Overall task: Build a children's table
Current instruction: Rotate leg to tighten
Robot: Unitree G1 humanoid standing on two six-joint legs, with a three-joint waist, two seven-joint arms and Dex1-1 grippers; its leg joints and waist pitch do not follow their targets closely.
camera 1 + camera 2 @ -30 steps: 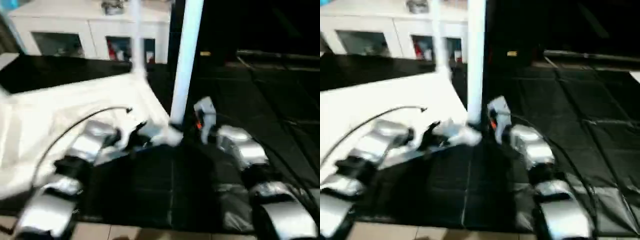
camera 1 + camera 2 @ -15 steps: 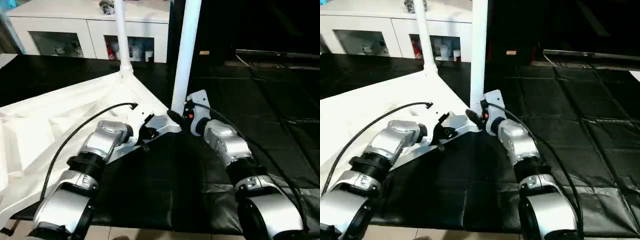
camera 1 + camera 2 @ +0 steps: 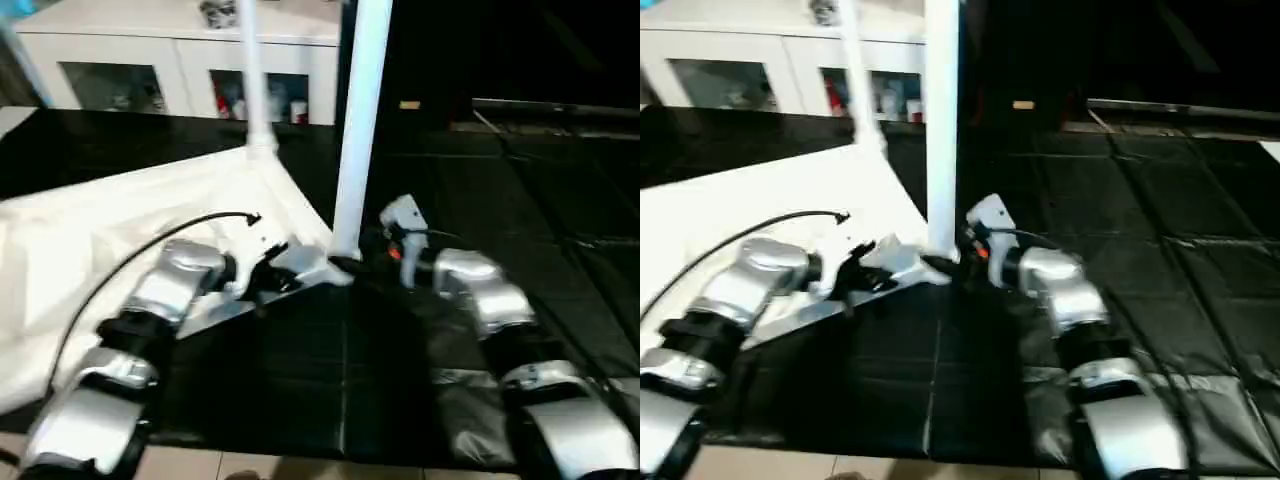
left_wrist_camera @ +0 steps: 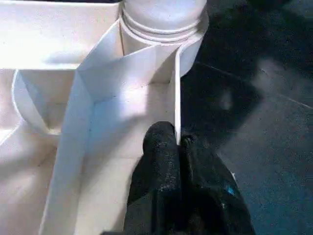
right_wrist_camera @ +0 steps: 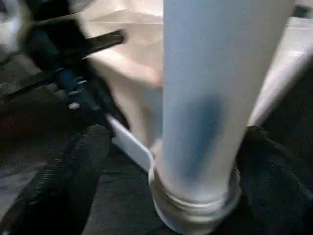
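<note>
Left end effector (image 4: 177, 147) pinching table top's thin rim wall (image 4: 177, 98), below leg socket (image 4: 164, 19).

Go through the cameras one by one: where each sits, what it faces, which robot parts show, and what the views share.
Left eye: head, looking down at the upturned table top; both silver forearms show.
Right eye: same scene, slightly offset.
Left wrist: along the left end effector, shut on the top's thin rim wall.
Right wrist: along the right end effector, fingers open either side of the near leg.
Shared: that leg standing in its corner socket.
</note>
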